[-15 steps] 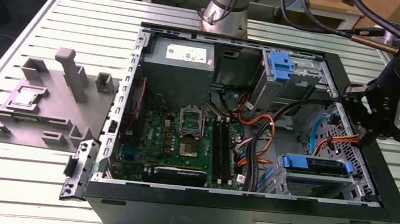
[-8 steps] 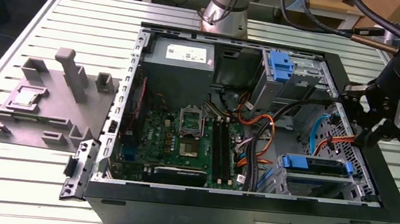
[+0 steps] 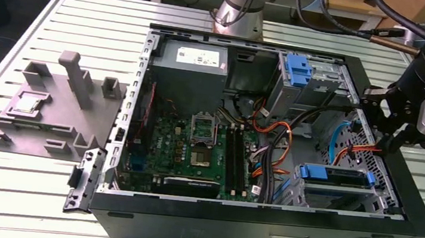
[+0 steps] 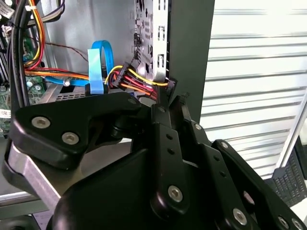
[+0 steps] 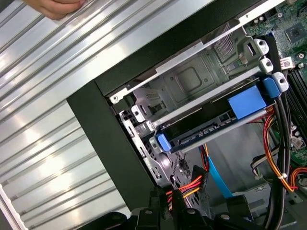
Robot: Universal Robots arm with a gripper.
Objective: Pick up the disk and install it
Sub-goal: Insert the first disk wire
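The disk lies in the drive cage at the case's near corner on the exterior view's right, its blue bracket facing up. In the first wrist view the disk sits slotted in the metal cage, a blue tab at each end. My gripper hangs over the case's right-hand wall, apart from the disk. Its fingers stand nearly together in the second wrist view, a connector right at the gap between their tips. The gripper's tips are close to a black power connector with red, yellow and orange wires.
The open computer case holds a motherboard, a grey power supply and a second blue bracket in the far bay. A grey fixture stands on the slatted table. A person's hand rests on the table.
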